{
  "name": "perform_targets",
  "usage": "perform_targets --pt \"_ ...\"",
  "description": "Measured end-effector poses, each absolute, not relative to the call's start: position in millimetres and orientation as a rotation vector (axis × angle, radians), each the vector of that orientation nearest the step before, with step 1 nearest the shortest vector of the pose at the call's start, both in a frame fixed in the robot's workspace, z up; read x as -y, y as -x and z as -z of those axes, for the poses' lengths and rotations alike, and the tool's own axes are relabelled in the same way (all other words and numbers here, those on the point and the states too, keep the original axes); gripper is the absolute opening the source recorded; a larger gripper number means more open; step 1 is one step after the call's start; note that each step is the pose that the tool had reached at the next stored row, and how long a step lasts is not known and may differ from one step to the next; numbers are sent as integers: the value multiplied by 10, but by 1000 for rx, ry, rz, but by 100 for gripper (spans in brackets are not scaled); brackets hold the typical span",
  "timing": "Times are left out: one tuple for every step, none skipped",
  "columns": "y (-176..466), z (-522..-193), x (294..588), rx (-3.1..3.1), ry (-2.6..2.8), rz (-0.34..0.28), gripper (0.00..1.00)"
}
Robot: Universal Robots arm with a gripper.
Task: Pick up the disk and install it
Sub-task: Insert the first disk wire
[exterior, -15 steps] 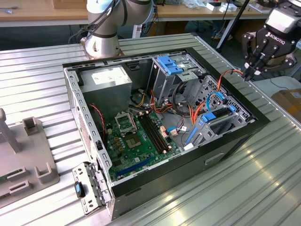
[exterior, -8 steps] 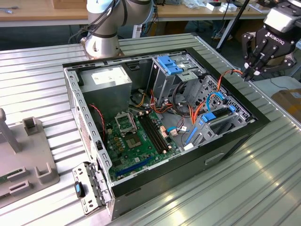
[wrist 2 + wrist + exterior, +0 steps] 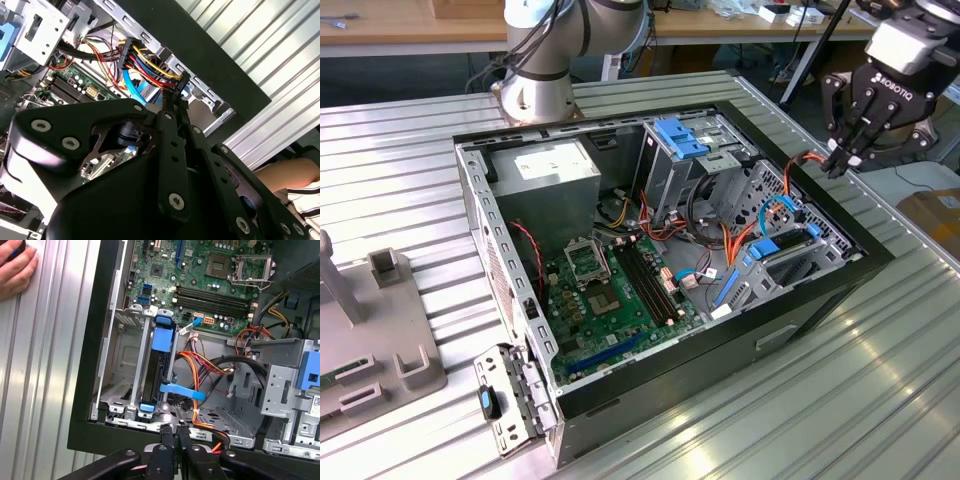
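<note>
Disk (image 3: 161,340) in bay (image 3: 120,372), closed jaws nr end

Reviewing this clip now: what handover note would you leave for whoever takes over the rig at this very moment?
The claw is shut on a black cable connector, poised at the case rim by the orange cables.
The disk stands on edge in the drive bay, apart from the claw.
Done: the disk is in the bay.
Left: full seating cannot be confirmed.
A person's hand rests on the table beside the case.
</note>
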State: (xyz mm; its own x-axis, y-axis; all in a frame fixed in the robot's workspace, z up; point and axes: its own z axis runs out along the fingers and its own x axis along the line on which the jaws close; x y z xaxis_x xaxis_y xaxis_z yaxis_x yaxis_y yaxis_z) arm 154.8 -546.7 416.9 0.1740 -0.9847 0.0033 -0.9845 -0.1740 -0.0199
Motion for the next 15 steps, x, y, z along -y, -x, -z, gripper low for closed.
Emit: perform_targets --pt "-1539 -4163 5468 -2014 2393 24 16" --pt "-1535 -4157 5468 -2024 2385 24 16" --pt "-1534 -4152 5467 -2038 2373 24 16" --pt "-1533 -4149 5467 -2049 2364 24 16" --pt "-1531 -4142 5467 -2066 2350 25 16" --pt "-1528 -4134 5467 -2079 2338 25 16" --pt "-1522 -4124 5467 -2090 2329 25 16" --pt "-1513 -4117 5468 -2094 2325 25 16" --pt "-1508 -4113 5470 -2095 2324 25 16" --pt "-1499 -4106 5477 -2098 2321 25 16" --pt "-1494 -4102 5482 -2099 2320 25 16" --pt "-1489 -4095 5488 -2101 2319 25 16" --pt "-1479 -4086 5501 -2103 2317 25 16" --pt "-1474 -4081 5509 -2104 2316 25 16" --pt "-1464 -4074 5522 -2105 2315 25 16"
